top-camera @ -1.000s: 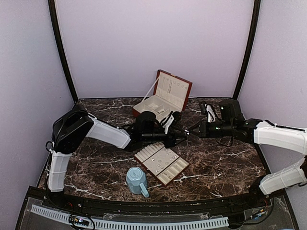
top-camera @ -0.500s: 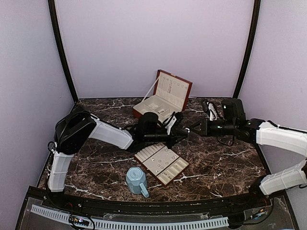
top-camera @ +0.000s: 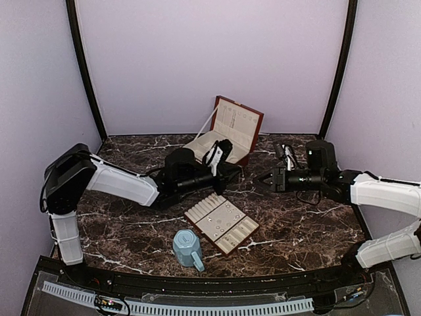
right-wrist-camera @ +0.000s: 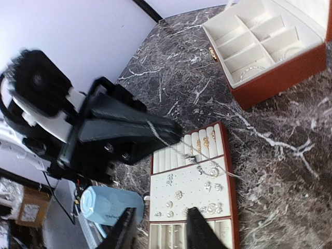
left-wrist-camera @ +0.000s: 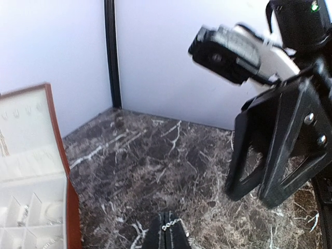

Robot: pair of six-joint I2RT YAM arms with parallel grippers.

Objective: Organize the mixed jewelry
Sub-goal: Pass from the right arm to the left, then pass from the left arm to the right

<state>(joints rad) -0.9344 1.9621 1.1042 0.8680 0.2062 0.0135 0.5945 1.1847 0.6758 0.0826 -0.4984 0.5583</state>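
Pulled back from where the two tools met half a second ago, the left arm (top-camera: 125,184) now lies toward 10 o'clock of that spot, and the right arm (top-camera: 381,191) has barely shifted. The open jewelry box (top-camera: 238,125) stands at 12 o'clock of the tray (top-camera: 247,230), with the mug (top-camera: 187,247) at the tray's 7 o'clock. The left gripper (left-wrist-camera: 167,237) hangs between box and tray, pinched narrow on a thin silvery chain (left-wrist-camera: 174,223). The right gripper (right-wrist-camera: 163,228), at the tray's 2 o'clock, stands wide with nothing between its fingers. I judge the hold slight: only the very tips grip the chain, so a quick swing could shake it loose, or its hanging end could catch the small silvery pieces (right-wrist-camera: 207,184) set in the tray. The top view cannot resolve the chain at all. The left wrist view shows the pinch itself. Only the right wrist view shows the loose length trailing above the tray.
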